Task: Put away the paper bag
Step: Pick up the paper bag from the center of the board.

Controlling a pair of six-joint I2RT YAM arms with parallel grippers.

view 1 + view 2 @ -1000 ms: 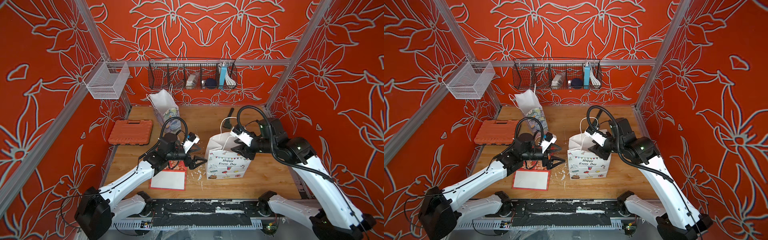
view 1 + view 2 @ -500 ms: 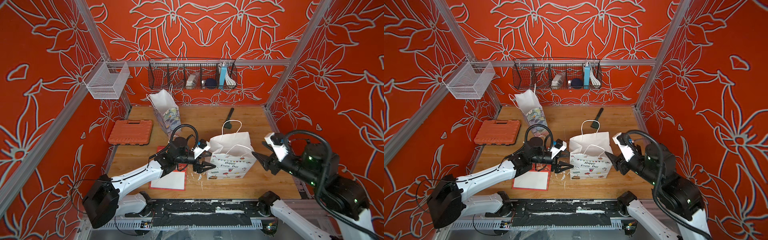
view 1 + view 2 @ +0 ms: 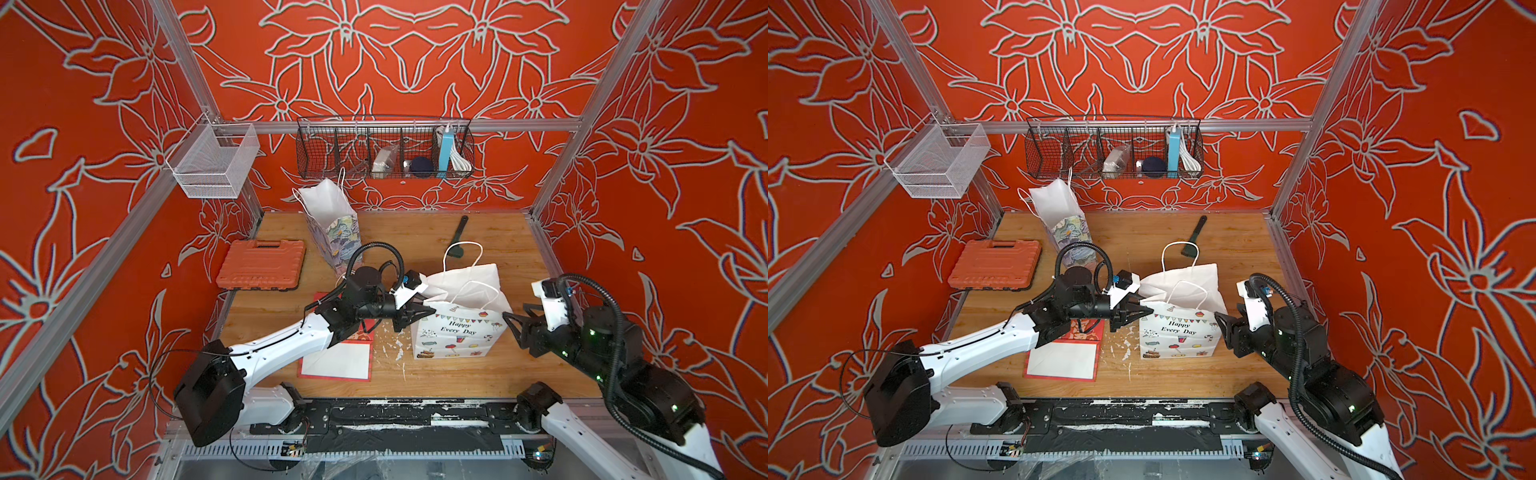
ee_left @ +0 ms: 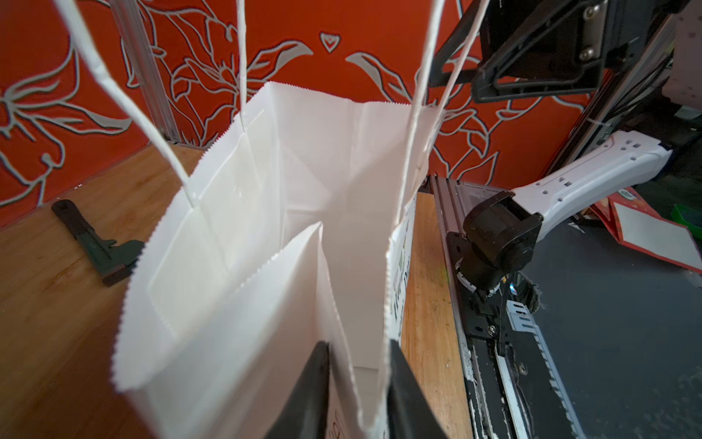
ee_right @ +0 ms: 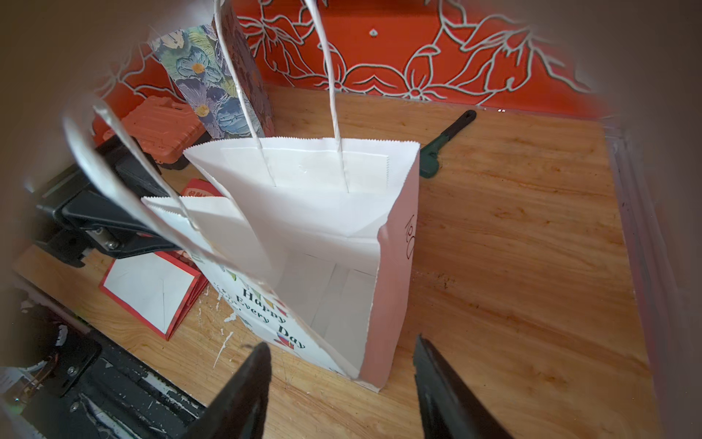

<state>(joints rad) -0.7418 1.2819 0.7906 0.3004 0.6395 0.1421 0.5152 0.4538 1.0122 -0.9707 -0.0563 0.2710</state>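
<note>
**A:** Where is the bag, and which way does it sit?

**B:** The bag stands upright on the table, toward the front edge and right of the middle. Its mouth is open and faces up, with the handles raised. Its long side runs along the front edge. The printed "Happy Every Day" face looks toward that edge.

**A:** What about the left side?

**B:** The left arm reaches from the front left corner, stretched low across the table with its wrist pointing right. The left gripper is at the bag's upper left corner, jaws pinched in on the rim. In the left wrist view the left gripper has the side fold and the printed front between its fingers.

**A:** And the right?

**B:** The right arm is bent by the right edge, forearm pointing left. The right gripper sits just beside the bag's right side, jaws well apart and holding nothing. I cannot tell whether a fingertip touches the paper.

**A:** What else is on the table?

**B:** A case lies by the left edge and a floral bag stands near the back left corner. A card lies flat near the front edge, partly under the left arm. A tool lies toward the back edge, behind the bag.
</note>
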